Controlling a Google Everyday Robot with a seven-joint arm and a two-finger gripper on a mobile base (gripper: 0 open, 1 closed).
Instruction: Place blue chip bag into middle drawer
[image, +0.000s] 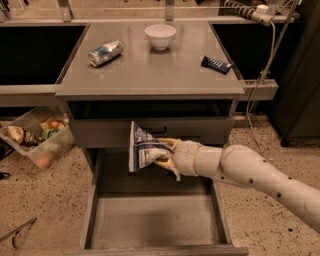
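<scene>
With gripper (166, 155) clamped on bag (141, 149) and hanging above the back of the open drawer (150, 222), lower straight toward the drawer's floor, steer clear of the drawer's side walls, and let go only once low inside the drawer.

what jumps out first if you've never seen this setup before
The white arm reaches in from the right, its tool clamped on the blue chip bag, which is held upright over the back of the open middle drawer. Next comes the cabinet top behind, with a silver-blue can at left, a white bowl at the back and a dark bar wrapper at right.
</scene>
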